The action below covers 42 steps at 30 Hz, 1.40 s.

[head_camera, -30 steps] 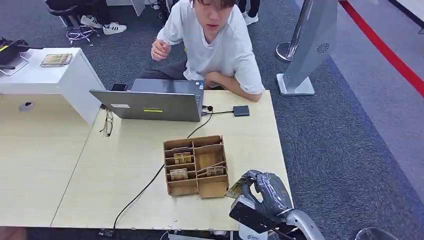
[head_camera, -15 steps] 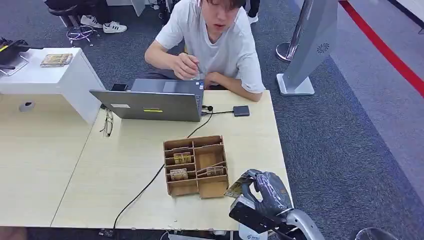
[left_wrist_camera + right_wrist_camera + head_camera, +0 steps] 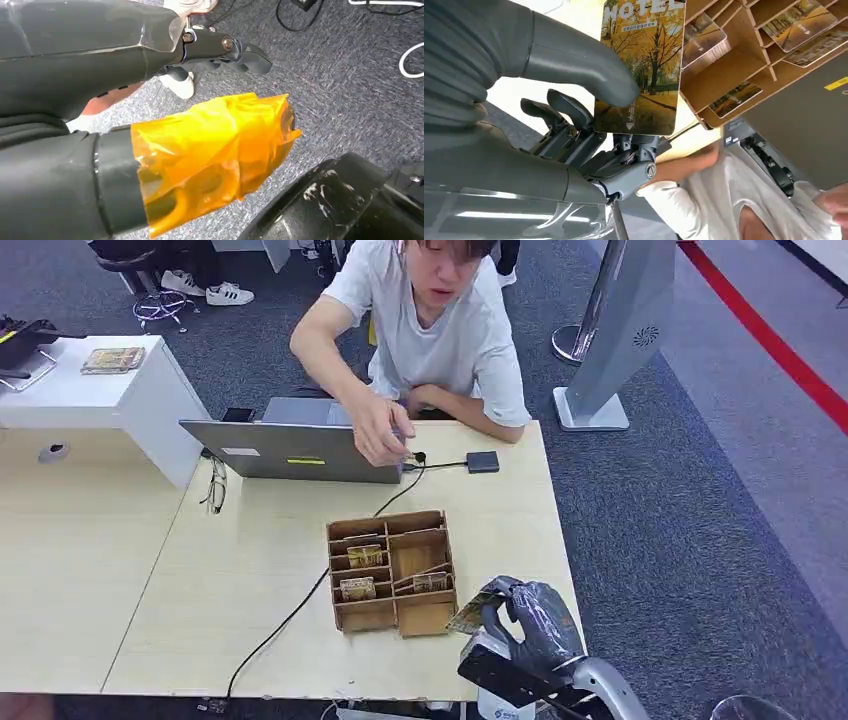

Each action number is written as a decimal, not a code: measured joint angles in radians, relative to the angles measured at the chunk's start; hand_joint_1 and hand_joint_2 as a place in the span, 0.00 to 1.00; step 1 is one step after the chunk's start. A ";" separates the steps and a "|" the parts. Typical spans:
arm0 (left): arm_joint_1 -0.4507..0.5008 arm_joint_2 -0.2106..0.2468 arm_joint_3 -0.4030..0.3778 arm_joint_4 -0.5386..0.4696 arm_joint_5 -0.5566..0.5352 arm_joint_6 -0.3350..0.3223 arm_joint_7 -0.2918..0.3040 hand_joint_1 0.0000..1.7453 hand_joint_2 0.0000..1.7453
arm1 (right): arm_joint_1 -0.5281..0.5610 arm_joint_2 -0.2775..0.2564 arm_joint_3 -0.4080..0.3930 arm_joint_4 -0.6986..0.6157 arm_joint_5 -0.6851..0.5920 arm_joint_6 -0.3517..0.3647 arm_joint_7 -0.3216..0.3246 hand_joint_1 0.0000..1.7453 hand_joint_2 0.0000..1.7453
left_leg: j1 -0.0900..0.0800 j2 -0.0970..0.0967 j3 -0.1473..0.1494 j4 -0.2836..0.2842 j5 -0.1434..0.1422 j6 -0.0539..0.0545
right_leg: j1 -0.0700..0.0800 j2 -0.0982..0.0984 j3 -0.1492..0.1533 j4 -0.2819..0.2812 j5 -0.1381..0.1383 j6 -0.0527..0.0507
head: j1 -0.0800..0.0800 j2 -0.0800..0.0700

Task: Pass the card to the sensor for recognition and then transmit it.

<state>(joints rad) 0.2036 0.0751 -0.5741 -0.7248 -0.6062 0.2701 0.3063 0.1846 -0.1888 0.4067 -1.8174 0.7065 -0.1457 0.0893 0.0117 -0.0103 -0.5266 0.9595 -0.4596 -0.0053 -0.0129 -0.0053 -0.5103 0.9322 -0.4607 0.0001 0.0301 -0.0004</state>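
Card (image 3: 644, 65): rectangular, autumn-tree print, "HOTEL" lettering; long axis toward the wooden organizer (image 3: 392, 571) at 10 o'clock. Pinched by right hand (image 3: 525, 620), thumb (image 3: 589, 65) over its face. Left hand (image 3: 210, 155): fingers open.

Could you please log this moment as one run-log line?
right robot hand: holds hotel card | card: beside wooden organizer | left robot hand: hanging, holds nothing | person: reaching over laptop

A pale wooden tabletop (image 3: 500, 530) stands on grey-blue carpet floor (image 3: 690, 540) crossed by a red stripe (image 3: 770, 335). A white cabinet (image 3: 120, 395) sits at its far left, and a silver-grey freestanding kiosk (image 3: 620, 330) beyond.
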 joint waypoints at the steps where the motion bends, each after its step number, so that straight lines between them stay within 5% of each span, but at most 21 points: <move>1: 0.000 -0.001 0.003 0.000 -0.003 -0.001 0.000 0.00 0.00 | 0.000 0.000 0.000 -0.001 0.000 0.000 -0.001 1.00 1.00 | 0.000 0.000 0.000 0.000 0.000 0.000 | 0.000 0.000 0.000 0.000 0.000 0.000 | 0.000 0.000; 42: 0.009 -0.013 0.051 -0.010 -0.039 -0.019 -0.005 0.00 0.00 | -0.022 0.014 -0.001 -0.018 0.015 0.007 -0.018 1.00 1.00 | 0.000 0.000 0.000 0.000 0.000 0.000 | 0.000 0.000 0.000 0.000 0.000 0.000 | 0.000 0.000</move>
<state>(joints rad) 0.2129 0.0618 -0.5234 -0.7343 -0.6451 0.2506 0.3014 0.1627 -0.1743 0.4059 -1.8349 0.7214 -0.1389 0.0713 0.0117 -0.0103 -0.5266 0.9595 -0.4595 -0.0053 -0.0129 -0.0053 -0.5103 0.9323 -0.4607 0.0001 0.0301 -0.0004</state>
